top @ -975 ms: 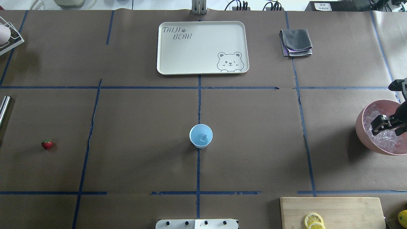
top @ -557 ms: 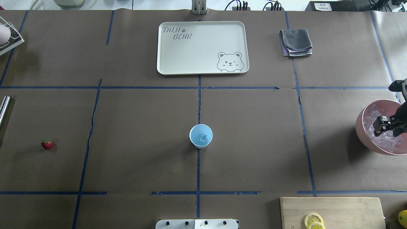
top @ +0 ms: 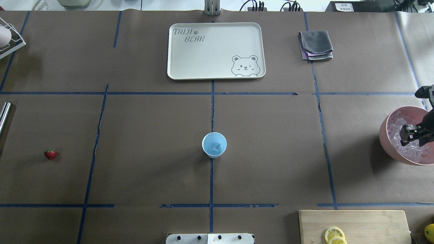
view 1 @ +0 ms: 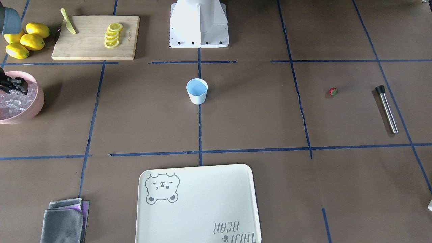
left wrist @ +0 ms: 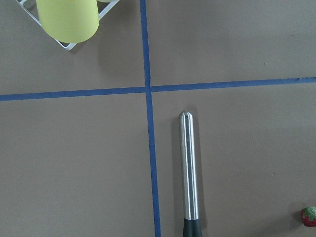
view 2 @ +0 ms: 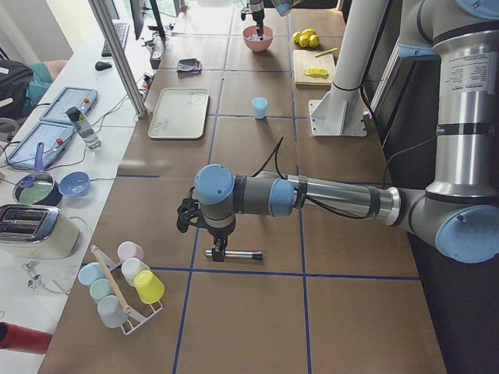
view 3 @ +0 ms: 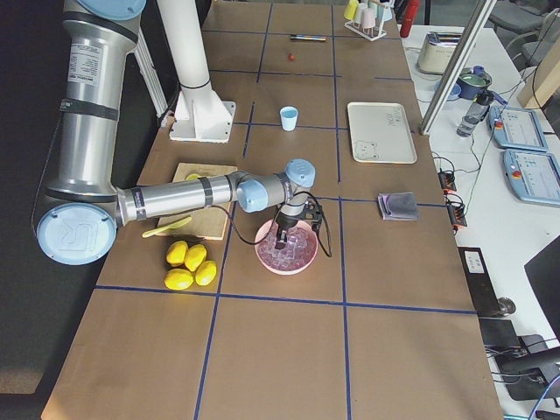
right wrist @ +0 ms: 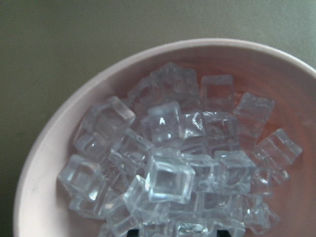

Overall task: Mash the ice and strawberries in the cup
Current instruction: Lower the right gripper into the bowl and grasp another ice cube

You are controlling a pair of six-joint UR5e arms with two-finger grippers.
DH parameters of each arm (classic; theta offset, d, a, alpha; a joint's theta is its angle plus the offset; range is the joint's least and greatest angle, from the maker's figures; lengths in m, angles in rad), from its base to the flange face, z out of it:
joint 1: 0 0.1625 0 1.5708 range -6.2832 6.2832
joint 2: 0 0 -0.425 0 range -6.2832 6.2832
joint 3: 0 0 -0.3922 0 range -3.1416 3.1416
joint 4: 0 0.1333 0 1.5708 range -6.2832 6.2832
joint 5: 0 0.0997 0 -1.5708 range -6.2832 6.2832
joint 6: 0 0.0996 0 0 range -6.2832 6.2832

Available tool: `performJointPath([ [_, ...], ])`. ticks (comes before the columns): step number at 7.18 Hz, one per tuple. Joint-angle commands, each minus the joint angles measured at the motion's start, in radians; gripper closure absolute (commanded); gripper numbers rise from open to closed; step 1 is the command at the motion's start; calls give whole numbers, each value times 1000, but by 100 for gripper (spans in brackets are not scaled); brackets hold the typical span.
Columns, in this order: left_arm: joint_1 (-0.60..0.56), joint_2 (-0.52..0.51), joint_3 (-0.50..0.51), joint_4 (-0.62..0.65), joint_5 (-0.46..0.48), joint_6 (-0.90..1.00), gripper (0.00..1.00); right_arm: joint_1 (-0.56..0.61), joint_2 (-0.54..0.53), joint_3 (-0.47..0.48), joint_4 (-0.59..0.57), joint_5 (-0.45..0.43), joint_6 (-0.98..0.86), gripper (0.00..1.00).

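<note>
Claw on the right [top: 412, 135] sank deeper into the pink bowl [top: 385, 135], jaws apart over the ice [right wrist: 170, 177], so we judged another cube pick was starting. Cup [top: 207, 140] sat mid-desk holding one cube, strawberry [top: 50, 154] far left; the left claw [view 2: 218, 245] was empty, but whether open or closed we couldn't tell.

Several cups [top: 214, 145]; one strawberry [top: 50, 154]; one tray [top: 210, 57]; one bowl [top: 384, 140]; four lemons [view 3: 179, 279]

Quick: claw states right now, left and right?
Left claw: open or closed cannot be told, nothing in it; it shows only in the side view, above the muddler.
Right claw: looks open, nothing in it, over the ice in the bowl.
</note>
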Motion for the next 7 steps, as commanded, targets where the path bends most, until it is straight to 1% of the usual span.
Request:
performJointPath([
  [1,0,0,-9,2,0,-2,0,2,-3,1,0,-9,-2,95],
  [2,0,0,-11,2,0,-2,0,4,-8,7,3,-11,-2,100],
  [3,0,0,-12,2,0,-2,0,7,-12,30,3,-11,-3,100],
  [5,0,0,-15,3,0,-2,0,37,-87,162,-11,-11,-5,100],
  [6,0,0,-17,3,0,-2,0,62,-92,203,-9,-9,-5,100],
  [7,0,2,-15,3,0,-2,0,72,-65,247,-6,-11,-5,100],
])
